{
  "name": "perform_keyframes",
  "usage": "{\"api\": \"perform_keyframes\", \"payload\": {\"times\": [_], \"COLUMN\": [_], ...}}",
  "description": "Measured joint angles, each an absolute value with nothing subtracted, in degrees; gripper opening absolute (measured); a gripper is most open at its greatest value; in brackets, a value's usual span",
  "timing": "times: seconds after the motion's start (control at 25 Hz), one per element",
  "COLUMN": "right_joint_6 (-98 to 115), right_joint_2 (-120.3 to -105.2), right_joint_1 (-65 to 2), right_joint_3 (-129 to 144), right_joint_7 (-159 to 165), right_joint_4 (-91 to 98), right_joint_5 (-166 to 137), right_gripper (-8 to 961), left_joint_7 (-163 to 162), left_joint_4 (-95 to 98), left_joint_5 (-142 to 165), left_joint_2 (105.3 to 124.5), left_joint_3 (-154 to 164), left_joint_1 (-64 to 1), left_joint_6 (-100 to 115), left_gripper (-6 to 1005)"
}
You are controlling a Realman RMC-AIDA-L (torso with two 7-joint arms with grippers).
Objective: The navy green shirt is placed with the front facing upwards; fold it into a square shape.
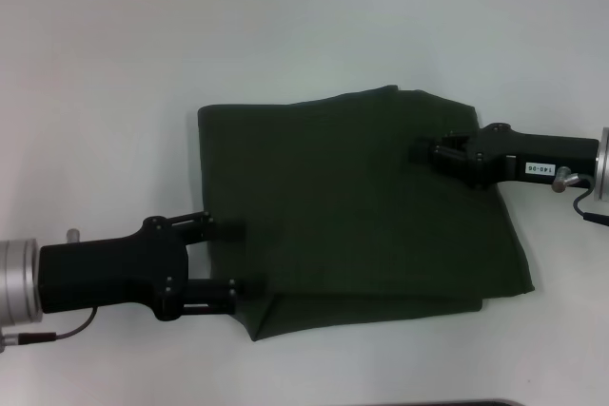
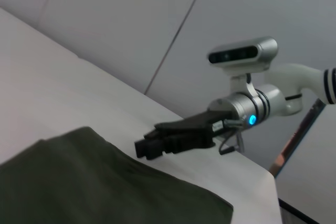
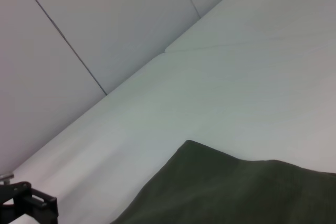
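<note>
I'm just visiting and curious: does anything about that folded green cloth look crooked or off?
Slightly. The navy green shirt is folded, but the layers do not line up: a lower layer sticks out along the near edge. The left gripper, open, is at that near-left corner; the right gripper is over the far-right part.

Bare table (image 1: 143,35) lies open all round the folded navy green shirt (image 1: 333,206); nothing else stands on it.
</note>
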State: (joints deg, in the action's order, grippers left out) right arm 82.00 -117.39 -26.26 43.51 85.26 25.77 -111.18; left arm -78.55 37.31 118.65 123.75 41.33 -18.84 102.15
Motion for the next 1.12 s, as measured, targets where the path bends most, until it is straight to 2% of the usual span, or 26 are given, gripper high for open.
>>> {"api": "perform_keyframes", "payload": {"times": [0.16,0.48,0.6,0.72,0.92,1.12], "right_joint_6": [82.0,83.8,86.5,89.7,92.4,96.6], "right_joint_2": [-117.32,-117.25,-116.72,-115.58,-113.72,-112.15], "right_joint_1": [-26.5,-26.7,-26.4,-26.0,-24.5,-22.7], "right_joint_3": [43.5,43.2,41.6,40.4,39.4,36.7], "right_joint_7": [85.5,85.7,86.9,89.8,94.4,95.1], "right_joint_4": [25.8,25.7,25.8,25.9,26.5,26.6], "right_joint_5": [-111.2,-111.2,-111.2,-111.3,-111.3,-111.4], "right_gripper": [158,240,270,301,535,639], "left_joint_7": [-79.1,-79.1,-78.8,-78.8,-78.3,-78.1], "left_joint_4": [37.3,37.3,37.2,37.0,36.0,35.3], "left_joint_5": [119.7,120.7,120.2,120.1,119.0,116.8], "left_joint_2": [123.75,123.66,123.66,123.72,123.82,123.72], "left_joint_3": [41.4,40.8,40.7,40.7,40.7,40.6], "left_joint_1": [-18.9,-19.1,-20.7,-21.9,-23.6,-24.1], "left_joint_6": [102.3,102.4,102.3,102.1,101.8,102.0], "left_gripper": [844,844,844,844,844,844]}}
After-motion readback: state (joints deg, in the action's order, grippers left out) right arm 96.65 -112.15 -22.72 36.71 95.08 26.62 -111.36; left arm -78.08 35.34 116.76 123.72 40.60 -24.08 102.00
